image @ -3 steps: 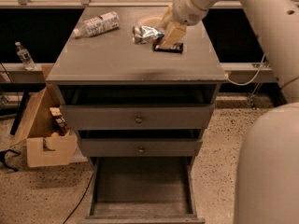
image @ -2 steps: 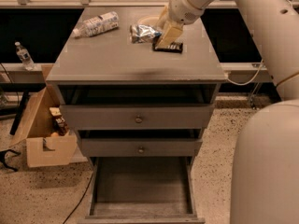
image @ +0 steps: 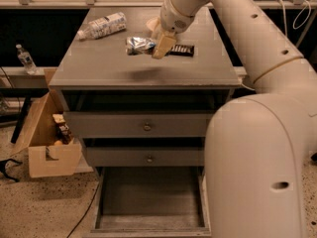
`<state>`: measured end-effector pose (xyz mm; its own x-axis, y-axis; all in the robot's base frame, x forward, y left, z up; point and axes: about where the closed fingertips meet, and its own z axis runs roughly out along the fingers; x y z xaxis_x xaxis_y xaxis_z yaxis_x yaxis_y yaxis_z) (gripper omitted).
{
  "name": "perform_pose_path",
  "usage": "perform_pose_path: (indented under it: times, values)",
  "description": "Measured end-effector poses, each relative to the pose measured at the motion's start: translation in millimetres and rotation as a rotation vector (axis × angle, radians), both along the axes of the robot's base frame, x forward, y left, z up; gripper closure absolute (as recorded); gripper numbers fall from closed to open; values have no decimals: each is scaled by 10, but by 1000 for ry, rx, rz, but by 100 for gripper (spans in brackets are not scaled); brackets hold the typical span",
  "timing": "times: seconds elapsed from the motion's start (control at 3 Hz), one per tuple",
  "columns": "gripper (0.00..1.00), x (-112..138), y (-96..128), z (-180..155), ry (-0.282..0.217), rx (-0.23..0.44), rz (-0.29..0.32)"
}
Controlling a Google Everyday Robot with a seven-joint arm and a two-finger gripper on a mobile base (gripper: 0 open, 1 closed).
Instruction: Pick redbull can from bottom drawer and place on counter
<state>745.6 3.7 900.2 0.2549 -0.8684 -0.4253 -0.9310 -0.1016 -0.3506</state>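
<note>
The robot's hand (image: 161,47) hangs over the middle of the grey tabletop (image: 109,66), right at the redbull can (image: 136,44), which lies on its side with its shiny end turned left; whether the hand is clasping the can or has let it go cannot be told. A flat black candy bar (image: 182,49) lies just beside the hand on the right, and a clear plastic water bottle (image: 103,26) lies near the far left corner, apart from the can. Below, the bottom drawer (image: 148,200) stands pulled out, while the two upper drawers (image: 143,125) sit further in. A cardboard box (image: 49,155) stands on the floor left of the cabinet.
</note>
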Motion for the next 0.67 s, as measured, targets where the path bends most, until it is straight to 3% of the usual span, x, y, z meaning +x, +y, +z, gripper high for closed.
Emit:
perform_pose_path:
  times: [0.33,0.67]
  values:
    - [46,91,216,-150,50,-51,6]
    - [22,145,319,-208,66,-84,3]
